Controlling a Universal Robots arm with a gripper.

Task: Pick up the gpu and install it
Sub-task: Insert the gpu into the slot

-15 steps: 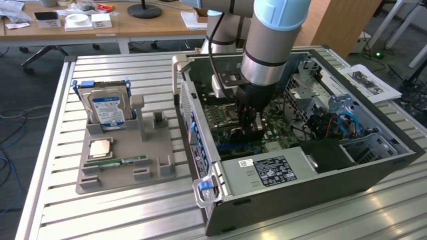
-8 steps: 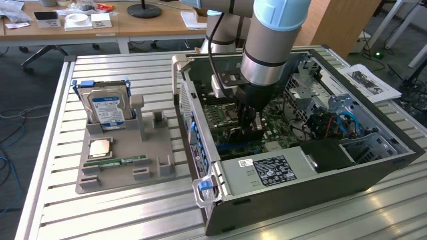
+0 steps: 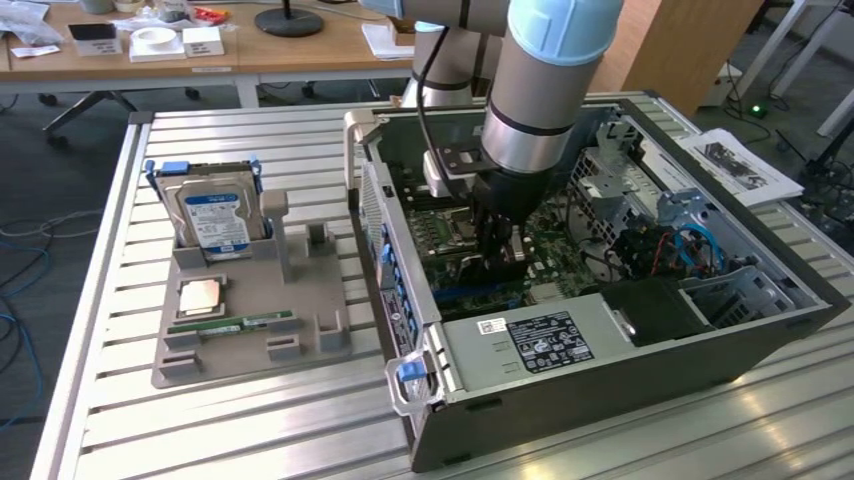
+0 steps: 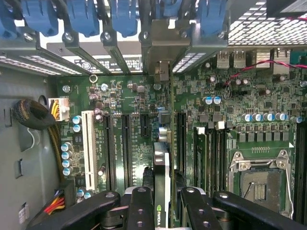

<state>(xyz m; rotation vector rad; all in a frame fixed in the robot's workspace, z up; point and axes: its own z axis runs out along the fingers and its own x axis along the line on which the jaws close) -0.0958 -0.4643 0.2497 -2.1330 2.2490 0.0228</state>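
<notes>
The end effector [image 4: 163,203] is closed on the gpu [image 4: 161,165]: its two black fingers [image 4: 140,206] press on the card from both sides. The card stands on its edge between them, and a green logo is visible on its narrow upper side. The end effector [image 3: 501,235] is deep inside the open computer case [image 3: 641,350], so the gpu is inside the case too, directly above the green motherboard [image 4: 129,96]. The card runs along the dark expansion slots [image 4: 125,143], and its silvery bracket [image 4: 163,52] reaches the wall of the case under the row of blue clips [image 4: 84,17]. I cannot tell if the card already sits fully in a slot. On one side of the card there is a white slot [image 4: 88,143]; on the other side is the empty processor socket [image 4: 259,184].

The case lies on the slatted metal tabletop [image 3: 200,430] and fills the half toward the exterior view's right edge. Toward the edge at the exterior view's left, a grey holder [image 3: 247,350] carries a hard drive [image 3: 214,215] standing upright at its far end. A narrow green memory stick [image 3: 247,323] lies flat closer to the near edge of the tabletop.
</notes>
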